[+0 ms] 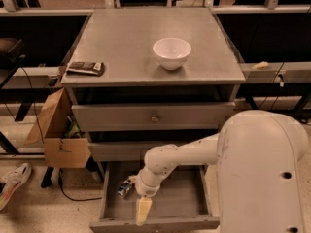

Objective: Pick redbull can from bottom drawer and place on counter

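The redbull can (125,188) lies on its side in the open bottom drawer (187,198), near the drawer's back left corner. My gripper (142,210) hangs from the white arm (170,159) down into the drawer. It points toward the drawer's front edge, a little right of and in front of the can, and is apart from it. The counter (126,38) is the grey cabinet top above.
A white bowl (171,52) and a dark flat packet (85,68) sit on the counter. The two upper drawers (154,116) are closed. A cardboard box (58,135) stands left of the cabinet, with a shoe (12,181) on the floor. My white body (265,178) fills the lower right.
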{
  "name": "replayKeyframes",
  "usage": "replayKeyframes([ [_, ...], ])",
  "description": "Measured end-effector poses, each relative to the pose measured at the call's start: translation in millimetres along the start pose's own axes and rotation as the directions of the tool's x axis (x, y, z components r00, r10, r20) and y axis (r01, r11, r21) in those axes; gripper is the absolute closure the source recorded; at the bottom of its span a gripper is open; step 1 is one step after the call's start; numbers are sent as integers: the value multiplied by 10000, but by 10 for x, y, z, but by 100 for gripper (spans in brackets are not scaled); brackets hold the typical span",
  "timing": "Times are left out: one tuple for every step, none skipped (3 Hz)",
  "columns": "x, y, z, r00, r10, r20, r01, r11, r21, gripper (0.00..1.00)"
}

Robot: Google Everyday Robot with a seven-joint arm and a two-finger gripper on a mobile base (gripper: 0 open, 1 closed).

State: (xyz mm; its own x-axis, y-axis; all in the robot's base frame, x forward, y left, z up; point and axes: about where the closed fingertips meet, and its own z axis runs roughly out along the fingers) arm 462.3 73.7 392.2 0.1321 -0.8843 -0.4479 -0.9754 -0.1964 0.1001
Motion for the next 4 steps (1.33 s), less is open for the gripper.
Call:
replayKeyframes([
  [-134, -152, 245, 9734, -2283, 216, 2287, 9733, -192, 0],
  [-255, -314, 462, 8841, -4669, 178, 4672, 8838, -261, 0],
  [-341, -496, 557, 7755, -6298, -449, 6301, 7765, -97, 0],
  [-379, -542, 582, 7613, -6461, -547, 6471, 7624, 12, 0],
])
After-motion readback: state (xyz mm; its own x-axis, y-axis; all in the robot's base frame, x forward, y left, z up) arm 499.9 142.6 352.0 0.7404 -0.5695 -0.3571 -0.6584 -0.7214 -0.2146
